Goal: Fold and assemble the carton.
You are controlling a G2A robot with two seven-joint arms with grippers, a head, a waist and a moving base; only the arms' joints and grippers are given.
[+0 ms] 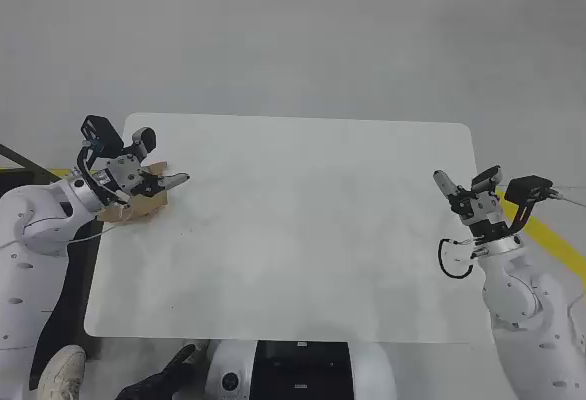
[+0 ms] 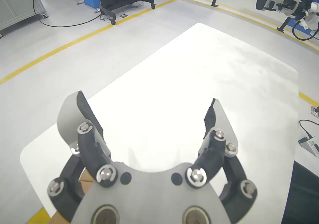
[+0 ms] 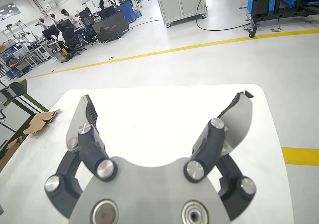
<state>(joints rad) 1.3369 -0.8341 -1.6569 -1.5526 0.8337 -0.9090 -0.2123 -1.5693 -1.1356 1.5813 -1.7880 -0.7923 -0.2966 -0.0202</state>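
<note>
Both grippers empty, carton lying flat at the table's edge

In the upper left of the top view, my left gripper (image 1: 163, 158) hangs with its jaws spread over the flat carton (image 1: 143, 205). My right gripper (image 1: 464, 180) is just as wide apart at the right edge of the table (image 1: 303, 250), well away from it. I think a careless nudge could slide the sheet off the edge, and thin board on a smooth top may slip out of a pinch. My own wrist covers most of the carton, so I cannot make out its creases, its flaps or any overhang.
</note>
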